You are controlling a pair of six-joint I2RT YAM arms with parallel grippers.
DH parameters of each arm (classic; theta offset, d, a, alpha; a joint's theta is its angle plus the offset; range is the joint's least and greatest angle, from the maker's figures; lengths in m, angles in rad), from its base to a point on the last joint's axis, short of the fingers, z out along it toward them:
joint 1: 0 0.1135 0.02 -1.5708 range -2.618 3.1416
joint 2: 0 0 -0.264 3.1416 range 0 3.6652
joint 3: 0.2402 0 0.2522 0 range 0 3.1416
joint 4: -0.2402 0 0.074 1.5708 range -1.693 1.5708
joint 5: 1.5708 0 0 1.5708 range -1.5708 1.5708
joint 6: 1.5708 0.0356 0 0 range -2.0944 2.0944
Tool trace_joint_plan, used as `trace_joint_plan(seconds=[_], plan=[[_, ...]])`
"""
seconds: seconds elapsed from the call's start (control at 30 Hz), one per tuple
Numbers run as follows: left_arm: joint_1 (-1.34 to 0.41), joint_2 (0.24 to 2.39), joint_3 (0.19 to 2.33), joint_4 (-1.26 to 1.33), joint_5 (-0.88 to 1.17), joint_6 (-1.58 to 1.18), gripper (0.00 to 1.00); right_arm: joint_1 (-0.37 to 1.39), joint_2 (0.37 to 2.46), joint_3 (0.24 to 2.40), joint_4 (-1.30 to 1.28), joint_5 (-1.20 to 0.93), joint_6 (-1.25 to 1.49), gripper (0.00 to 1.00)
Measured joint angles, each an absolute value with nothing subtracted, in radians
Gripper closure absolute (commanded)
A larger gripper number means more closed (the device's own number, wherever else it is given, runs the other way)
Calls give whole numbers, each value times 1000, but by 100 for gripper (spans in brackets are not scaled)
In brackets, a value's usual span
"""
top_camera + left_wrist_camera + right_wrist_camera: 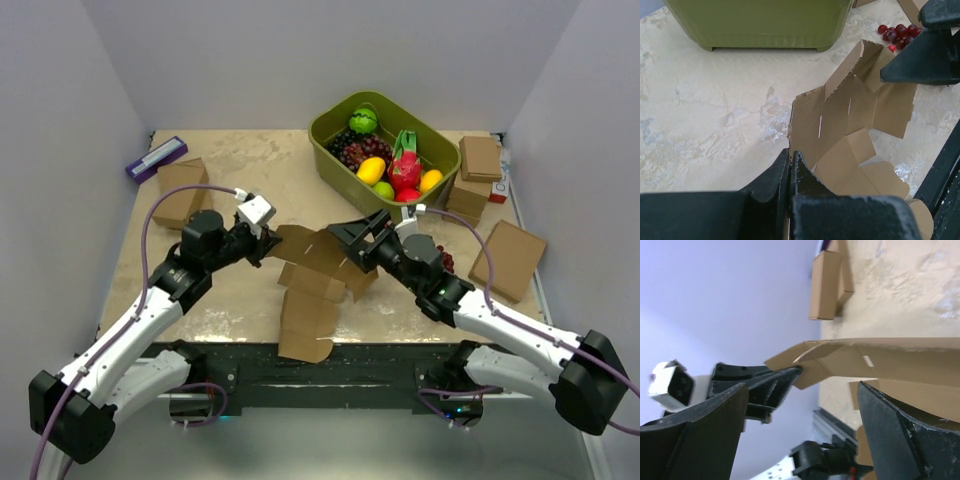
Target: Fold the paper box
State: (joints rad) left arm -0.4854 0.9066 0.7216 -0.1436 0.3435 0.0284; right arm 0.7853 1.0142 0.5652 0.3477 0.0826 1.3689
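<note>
TWO ARMS, ONE SHEET: The paper box [312, 290] is at this point a creased die-cut sheet of brown cardboard and not a box. It is held above the middle of the tabletop's near side. Its lower panels hang in the air and run toward the near edge, while its upper part is raised off the surface between the two arms. The left gripper [790, 160] has its jaws together, clamped on the sheet's left edge. The right gripper [358, 232] stands at the sheet's right side with jaws wide apart, gripping nothing; one finger [905, 435] is just beside the cardboard. Several panels are bent up along their creases and one end flap [867, 55] stands tilted. No wall looks locked and no tab tucked, so most of the folding appears to lie ahead. A green bin of toy fruit [330, 150] sits toward the far right corner, and finished brown boxes [480, 158] are stacked along the right edge.
</note>
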Motion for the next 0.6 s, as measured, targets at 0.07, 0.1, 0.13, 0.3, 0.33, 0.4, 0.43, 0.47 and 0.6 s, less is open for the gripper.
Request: trace_joint_plan(seconds=[0.07,0.1,0.13,0.3,0.33,0.4,0.43,0.47,0.6], plan=[[-487,903,721,-142,334,30,100,785,996,599,270,93,1314,10],[-487,902,721,-142,326,30,100,785,993,627,229,99,1279,10],[-487,903,721,-143,319,30,100,785,989,667,179,113,1237,11],[-487,906,721,-143,307,30,100,786,923,780,85,183,1065,10],[-487,906,721,-143,307,30,100,786,913,783,84,192,1025,9],[-487,906,721,-143,307,30,100,785,919,789,88,194,930,9],[-487,906,721,-143,308,30,100,785,933,800,79,193,876,9],[-487,906,721,-143,311,30,100,785,960,820,60,193,823,9],[-487,908,721,-141,331,30,100,785,1063,867,19,187,607,9]])
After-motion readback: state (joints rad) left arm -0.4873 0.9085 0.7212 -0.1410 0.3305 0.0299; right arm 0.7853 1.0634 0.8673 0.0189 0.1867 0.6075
